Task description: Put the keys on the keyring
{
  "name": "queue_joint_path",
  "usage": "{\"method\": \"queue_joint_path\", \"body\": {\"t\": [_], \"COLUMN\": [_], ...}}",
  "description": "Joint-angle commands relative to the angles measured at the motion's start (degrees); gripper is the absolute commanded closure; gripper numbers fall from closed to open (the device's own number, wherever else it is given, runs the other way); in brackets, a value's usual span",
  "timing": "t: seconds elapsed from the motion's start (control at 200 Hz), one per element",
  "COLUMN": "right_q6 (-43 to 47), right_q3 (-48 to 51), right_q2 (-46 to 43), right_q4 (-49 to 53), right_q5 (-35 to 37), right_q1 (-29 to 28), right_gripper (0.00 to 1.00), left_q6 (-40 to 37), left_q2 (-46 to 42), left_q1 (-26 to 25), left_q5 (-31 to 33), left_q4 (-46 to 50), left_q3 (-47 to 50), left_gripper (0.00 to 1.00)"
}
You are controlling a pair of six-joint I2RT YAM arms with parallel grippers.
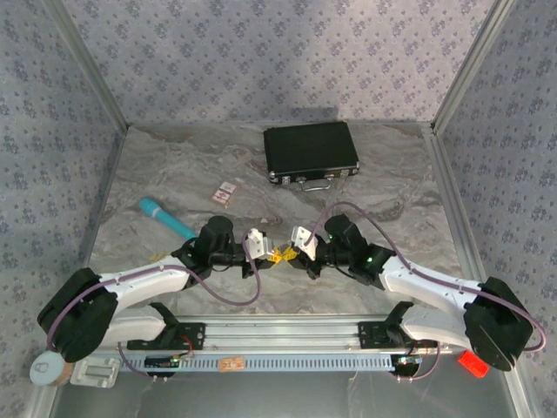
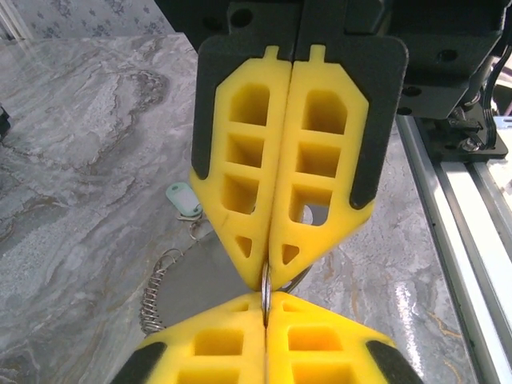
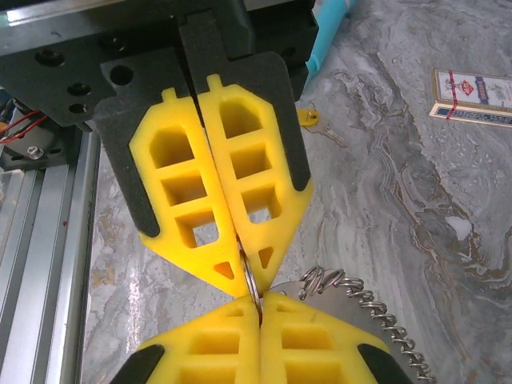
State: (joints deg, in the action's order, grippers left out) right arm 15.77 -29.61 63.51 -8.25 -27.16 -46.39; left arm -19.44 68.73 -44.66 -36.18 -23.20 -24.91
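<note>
- The left gripper [image 2: 266,308] is clenched. Its yellow fingertips press together on the thin silvery keyring [image 2: 265,282], which stands edge-on between them.
- The right gripper [image 3: 260,308] is clenched on the same keyring from the opposite side. The two sets of tips meet nose to nose, and I cannot tell whether they touch.
- They meet above the near middle of the marbled surface [image 1: 409,183], close to the aluminium rail [image 1: 278,329] that runs along the near edge.
- Toward the far side, bare surface lies between the grippers and a closed black case [image 1: 312,152]. The case sits near the back wall, well apart from them.
- Patterned walls [image 1: 52,104] shut in the surface on the left, right and back.
- One key [image 3: 308,118] with a yellow head lies flat on the surface beyond the left gripper, apart from the keyring and near a teal stick [image 3: 330,28].
- Just below the meeting tips, a wire coil [image 3: 360,292] curves along the edge of a flat grey shape. What it belongs to cannot be told.
- A small pale tag [image 2: 184,200] lies on the surface near one end of that coil, with a thin cord trailing from it.
- A banded deck of cards [image 3: 472,98] lies farther out, clear of both arms.
</note>
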Motion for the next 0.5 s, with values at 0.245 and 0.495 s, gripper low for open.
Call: {"method": "queue_joint_path", "body": {"t": [0.245,0.495], "right_q6": [7.15,13.69], "right_q3": [-10.03,-18.43], "right_q2": [1.51,5.26], "right_q4": [18.79,30.53], "right_q5": [5.58,10.54], "right_q1": [-1.78,-4.37], "right_gripper": [1.0,1.0], "left_q6": [2.48,3.01], "left_q2": [-6.87,-8.18], "left_q1": [-0.34,-0.34], "left_q5": [6.2,5.38], "left_q4": [2.87,3.52], "left_q3": [3.28,3.49], "left_gripper": [0.6,0.63]}}
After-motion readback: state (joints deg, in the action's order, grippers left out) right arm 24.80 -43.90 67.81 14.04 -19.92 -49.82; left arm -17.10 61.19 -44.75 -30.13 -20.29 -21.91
